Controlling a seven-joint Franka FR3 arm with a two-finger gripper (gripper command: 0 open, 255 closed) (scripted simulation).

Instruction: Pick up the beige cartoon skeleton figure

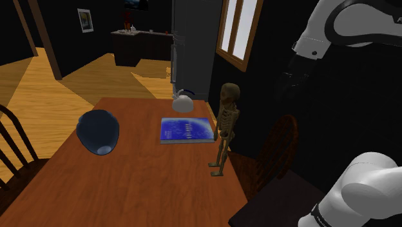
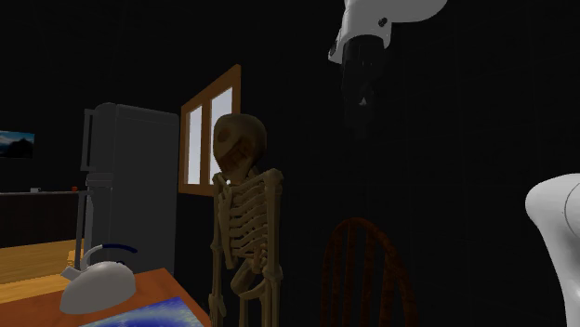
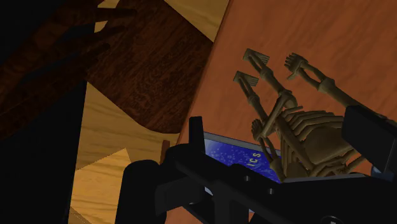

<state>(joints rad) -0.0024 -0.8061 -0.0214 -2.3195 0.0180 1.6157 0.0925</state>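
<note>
The skeleton figure [image 1: 227,126] stands upright on the brown wooden desk [image 1: 129,187]. It is just beside the blue book [image 1: 185,129], on the book's side toward the shoulder view's right and at the desk's edge. Its bones are tan-beige and dim in the low light. An oversized rounded skull, darker brown, carries deep eye sockets. Below it are a plainly ribbed chest, thin arms hanging at the sides, and long thin legs ending in splayed toes planted on the desk.

The tool [image 3: 277,121] is released, its two black fingers [image 3: 194,130] standing apart. In the wrist view the skeleton's ribs and legs show between them, with a corner of the book beside them. In the second exterior view the tool hangs above the skull, apart from it.

Beyond the book's far end sits a white domed thing [image 1: 182,103] with a thin handle. On the book's other side, toward the shoulder view's left, lies a dark blue rounded thing [image 1: 98,131]. A dark wooden chair [image 1: 280,145] stands past the skeleton from the book.
</note>
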